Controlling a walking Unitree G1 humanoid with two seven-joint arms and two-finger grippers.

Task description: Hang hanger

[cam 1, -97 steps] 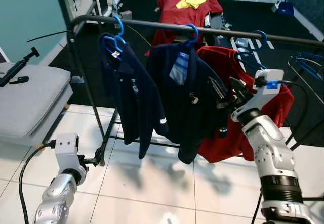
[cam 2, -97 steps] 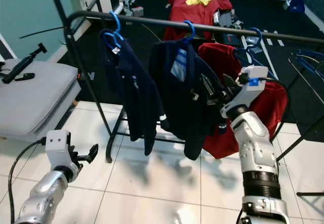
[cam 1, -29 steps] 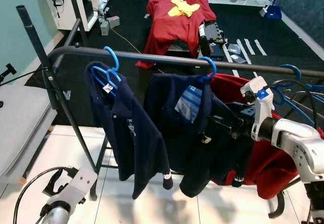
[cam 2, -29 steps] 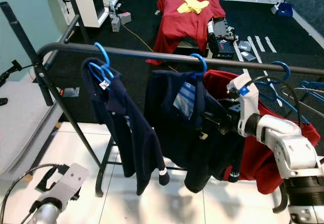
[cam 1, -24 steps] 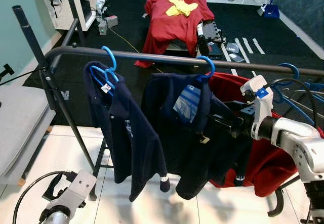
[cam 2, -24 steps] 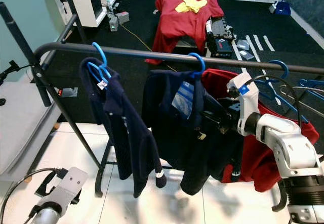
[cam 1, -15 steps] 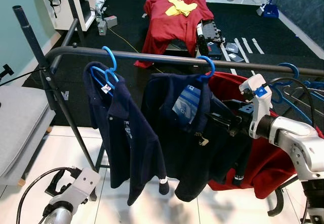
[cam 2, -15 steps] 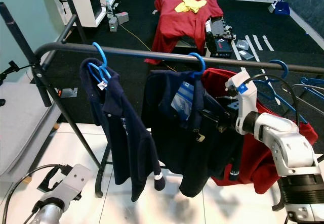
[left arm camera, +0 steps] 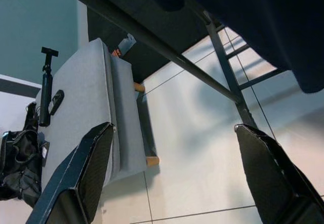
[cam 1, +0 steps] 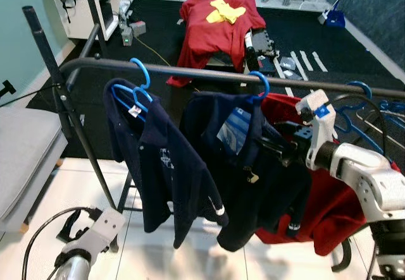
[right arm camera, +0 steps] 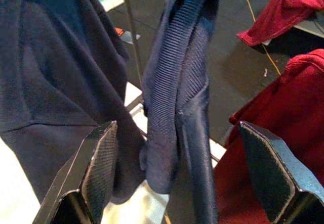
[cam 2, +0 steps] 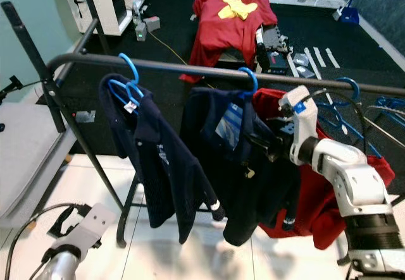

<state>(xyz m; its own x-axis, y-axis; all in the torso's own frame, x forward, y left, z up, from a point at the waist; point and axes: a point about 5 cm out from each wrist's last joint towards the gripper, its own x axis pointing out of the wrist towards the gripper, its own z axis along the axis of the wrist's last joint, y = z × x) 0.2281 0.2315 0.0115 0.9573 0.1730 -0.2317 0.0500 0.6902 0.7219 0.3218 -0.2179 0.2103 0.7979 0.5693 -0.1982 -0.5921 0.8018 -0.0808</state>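
Since half a second ago: right gripper nudged leftward, jaws released beside navy shirt. Hanger hooked on rail (apparently hung). Next: withdraw clear. Left gripper idle, released.

Rail dark grey; hangers blue; two shirts navy, third shirt red; floor white tile.
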